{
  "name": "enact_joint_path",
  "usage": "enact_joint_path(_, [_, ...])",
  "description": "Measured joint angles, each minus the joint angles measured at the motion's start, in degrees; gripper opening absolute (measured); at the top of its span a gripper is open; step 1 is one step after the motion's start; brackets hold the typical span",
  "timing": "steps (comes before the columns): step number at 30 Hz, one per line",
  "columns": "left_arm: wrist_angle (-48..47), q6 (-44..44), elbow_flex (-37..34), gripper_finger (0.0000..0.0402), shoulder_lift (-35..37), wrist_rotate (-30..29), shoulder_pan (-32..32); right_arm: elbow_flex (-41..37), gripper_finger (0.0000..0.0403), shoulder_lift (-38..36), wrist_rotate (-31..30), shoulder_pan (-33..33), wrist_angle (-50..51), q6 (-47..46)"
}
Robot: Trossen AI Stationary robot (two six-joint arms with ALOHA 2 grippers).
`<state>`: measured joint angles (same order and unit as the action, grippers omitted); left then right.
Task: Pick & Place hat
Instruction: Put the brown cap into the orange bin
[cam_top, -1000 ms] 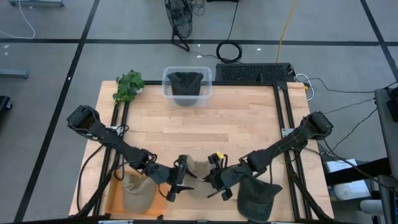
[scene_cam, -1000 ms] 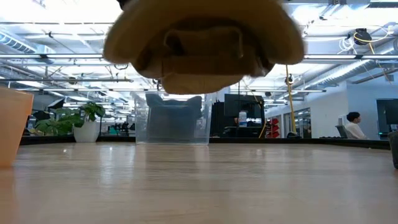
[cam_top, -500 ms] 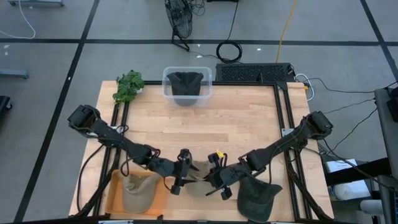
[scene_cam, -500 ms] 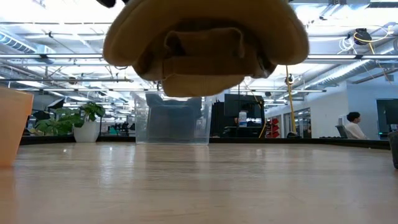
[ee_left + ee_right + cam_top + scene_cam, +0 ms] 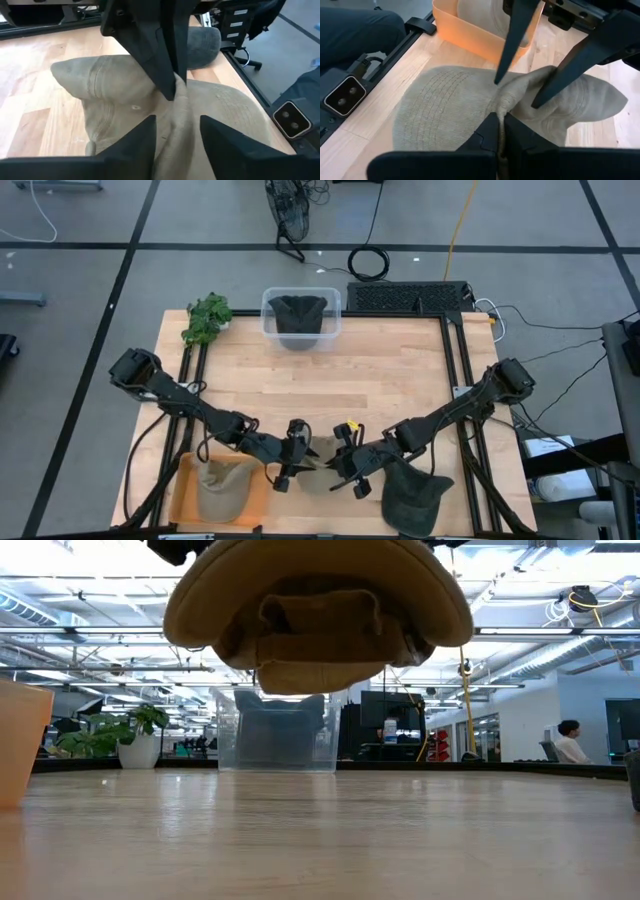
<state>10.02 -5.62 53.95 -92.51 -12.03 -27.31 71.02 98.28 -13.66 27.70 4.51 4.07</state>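
A tan cloth hat hangs above the wooden table, between orange tray and dark green hat.
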Motion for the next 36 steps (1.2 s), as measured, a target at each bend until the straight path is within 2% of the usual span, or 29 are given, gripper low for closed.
enact_joint_path(6, [0.0,-0.1,0.0,0.0094,0.0,0.3,0.8,0.0,0.0000,0.0,-0.1,0.0,0.0,0.0])
enact_joint_path(9, [0.0,-0.1,0.0,0.0058,0.0,2.5,0.9,0.0,0.0000,0.0,-0.3,0.0,0.0,0.0])
enact_joint_path(13, [0.0,0.0,0.0,0.0012,0.0,4.7,1.1,0.0,0.0000,0.0,-3.3,0.1,0.1,0.1])
enact_joint_path(21, [0.0,1.0,0.0,0.0028,0.0,5.0,1.0,0.0,0.0001,0.0,-4.3,0.1,0.1,0.1])
enact_joint_path(24, [0.0,2.7,0.0,0.0020,0.0,4.9,0.6,0.0,0.0008,0.0,-4.3,0.0,0.0,0.1])
enact_joint_path(27, [-0.1,3.7,0.0,0.0007,0.0,5.1,0.3,0.1,0.0023,0.0,-4.5,0.0,-0.1,0.1])
enact_joint_path(32, [-2.1,3.9,-0.1,0.0018,0.0,6.1,0.2,0.1,0.0056,-0.1,-5.0,0.0,0.0,0.1])
enact_joint_path(36, [-3.6,3.9,-0.1,0.0007,0.0,6.1,0.2,0.1,0.0081,-0.1,-8.1,0.0,0.0,0.1])
